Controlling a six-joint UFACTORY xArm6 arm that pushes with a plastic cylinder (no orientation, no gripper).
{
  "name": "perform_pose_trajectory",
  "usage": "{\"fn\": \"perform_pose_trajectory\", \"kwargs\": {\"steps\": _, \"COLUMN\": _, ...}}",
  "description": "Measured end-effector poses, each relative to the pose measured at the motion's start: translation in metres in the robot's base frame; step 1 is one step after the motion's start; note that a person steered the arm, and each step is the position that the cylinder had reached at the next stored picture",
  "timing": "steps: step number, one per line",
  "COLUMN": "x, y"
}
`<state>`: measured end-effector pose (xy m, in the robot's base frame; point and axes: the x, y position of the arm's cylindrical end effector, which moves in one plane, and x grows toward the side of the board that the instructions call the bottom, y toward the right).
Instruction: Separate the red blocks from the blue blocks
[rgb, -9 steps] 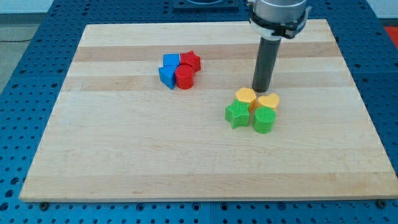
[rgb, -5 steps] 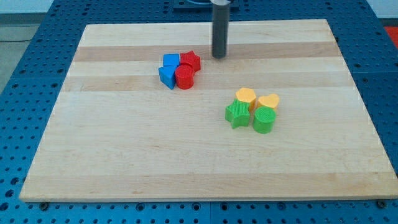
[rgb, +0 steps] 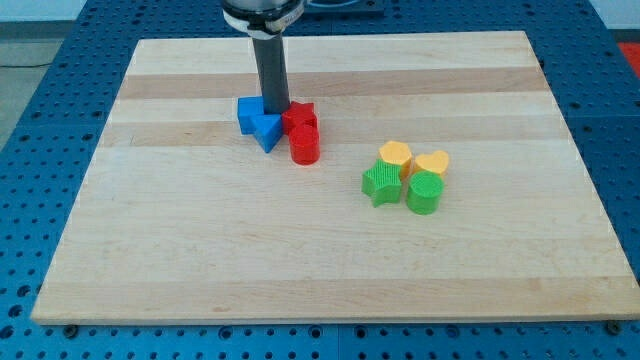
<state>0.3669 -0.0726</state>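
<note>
Since the earlier frames, my tip (rgb: 274, 113) has swung across from the yellow-green cluster and now sits wedged into the red-blue group. I carry no jaws (just the rod). Splitting is under way: blue cube (rgb: 249, 113) and blue wedge (rgb: 267, 131) left, red star (rgb: 300, 117) and red cylinder (rgb: 305, 145) right, barely apart. Next, push leftward.

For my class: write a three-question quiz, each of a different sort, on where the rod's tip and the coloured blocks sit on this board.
1. True or false: my tip stands among the red and blue blocks.
2. How many green blocks are there?
3. Nearest the view's left: A red star, B blue cube, C red cylinder?

Key: 1 true. 2 two, the green star and green cylinder. 3 B.
</note>
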Motion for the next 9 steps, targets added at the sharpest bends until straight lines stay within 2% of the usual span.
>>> {"fn": "perform_pose_trajectory", "kwargs": {"steps": 1, "x": 0.006, "y": 0.0}}
{"fn": "perform_pose_trajectory", "kwargs": {"steps": 3, "x": -0.013, "y": 0.011}}
{"fn": "perform_pose_trajectory", "kwargs": {"steps": 4, "x": -0.007, "y": 0.026}}
{"fn": "perform_pose_trajectory", "kwargs": {"steps": 6, "x": 0.031, "y": 0.025}}
{"fn": "perform_pose_trajectory", "kwargs": {"steps": 7, "x": 0.032, "y": 0.021}}
{"fn": "perform_pose_trajectory", "kwargs": {"steps": 8, "x": 0.001, "y": 0.018}}
{"fn": "perform_pose_trajectory", "kwargs": {"steps": 9, "x": -0.012, "y": 0.065}}
